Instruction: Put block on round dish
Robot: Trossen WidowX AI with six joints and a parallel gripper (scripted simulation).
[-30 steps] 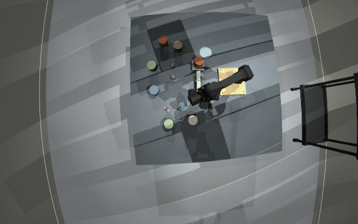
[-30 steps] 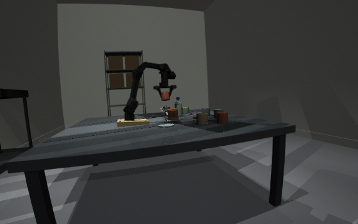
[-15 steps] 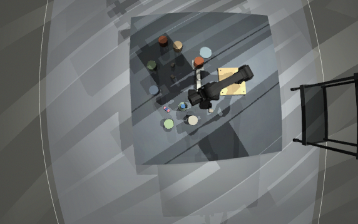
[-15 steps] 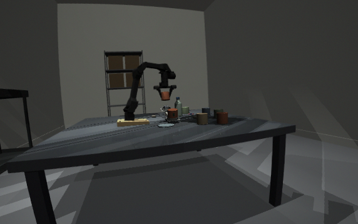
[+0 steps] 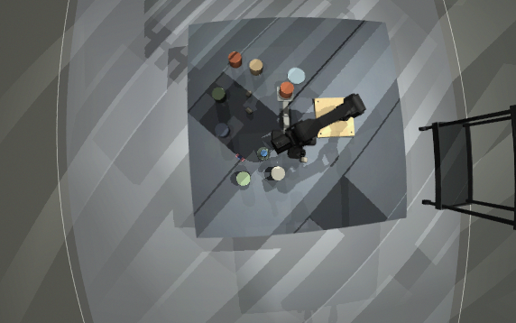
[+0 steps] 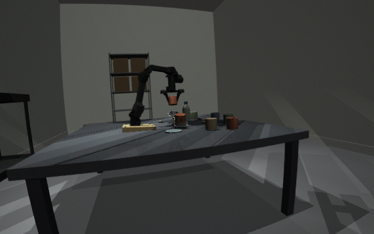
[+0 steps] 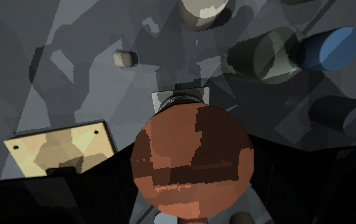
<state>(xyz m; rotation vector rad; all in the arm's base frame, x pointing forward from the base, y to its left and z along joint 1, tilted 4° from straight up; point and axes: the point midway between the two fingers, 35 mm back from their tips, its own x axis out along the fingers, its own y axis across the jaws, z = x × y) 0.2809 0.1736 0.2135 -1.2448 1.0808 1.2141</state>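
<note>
My gripper [image 6: 172,97] [image 7: 186,136] is shut on an orange-red cup [image 6: 172,102] [image 7: 192,145] and holds it upright, high above the table. The arm hides it in the top view. The matching cup [image 5: 287,89] [image 6: 180,118] stands on the balance's end near the dish. The balance [image 5: 286,118] runs from that cup toward the spot under the arm; its other pan [image 7: 202,94] shows partly behind the held cup, its middle hidden. No block can be made out on it. The pale blue round dish [image 5: 296,76] [image 6: 173,131] lies beside the standing cup, with nothing on it.
A bottle [image 5: 263,153] [image 6: 186,111] [image 7: 275,55] with a blue cap stands near the arm. A cream cup [image 5: 278,173] [image 7: 202,12], a green cup [image 5: 243,179], a tan cup [image 5: 255,67] [image 6: 211,124] and a red cup [image 5: 234,59] [image 6: 232,123] stand around. A small beige piece [image 5: 303,160] [image 7: 123,59] lies near the arm.
</note>
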